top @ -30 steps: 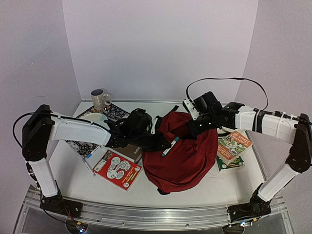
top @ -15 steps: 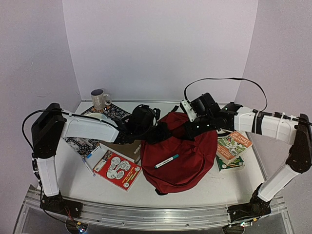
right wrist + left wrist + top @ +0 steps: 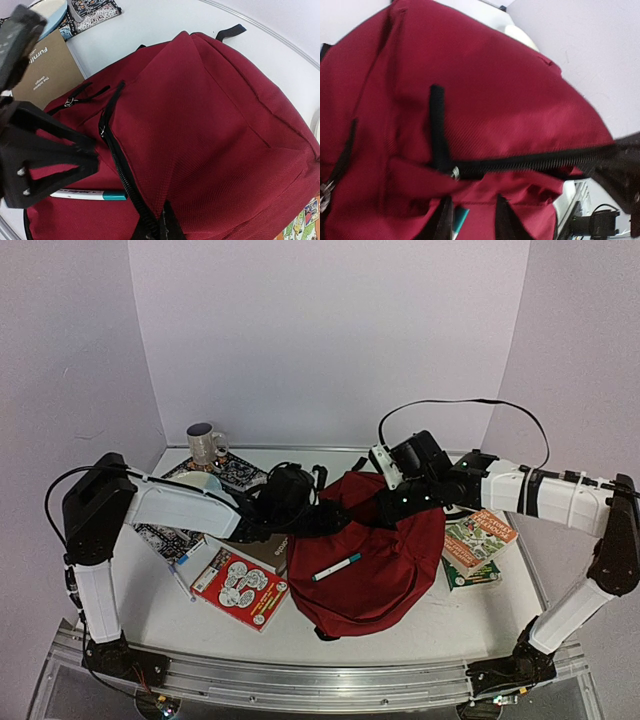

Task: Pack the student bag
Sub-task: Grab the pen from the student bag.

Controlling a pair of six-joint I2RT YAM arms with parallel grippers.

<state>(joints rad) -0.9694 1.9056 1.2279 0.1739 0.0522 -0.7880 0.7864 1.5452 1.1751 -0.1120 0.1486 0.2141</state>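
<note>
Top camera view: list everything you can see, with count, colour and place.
dark red fabric backpack: one, dark red, centre
white marker pen with teal cap: one, lying on the backpack
patterned ceramic mug: one, beige, far left
black-and-white patterned cloth: one, beside the mug
red-and-white paperback: one, near left
brown book: one, behind the paperback
thin blue-and-white pen: one, left of the paperback
colourful books: two, stacked, right of the backpack
left gripper: black, at the backpack's left edge
right gripper: black, shut on the backpack's top
</note>
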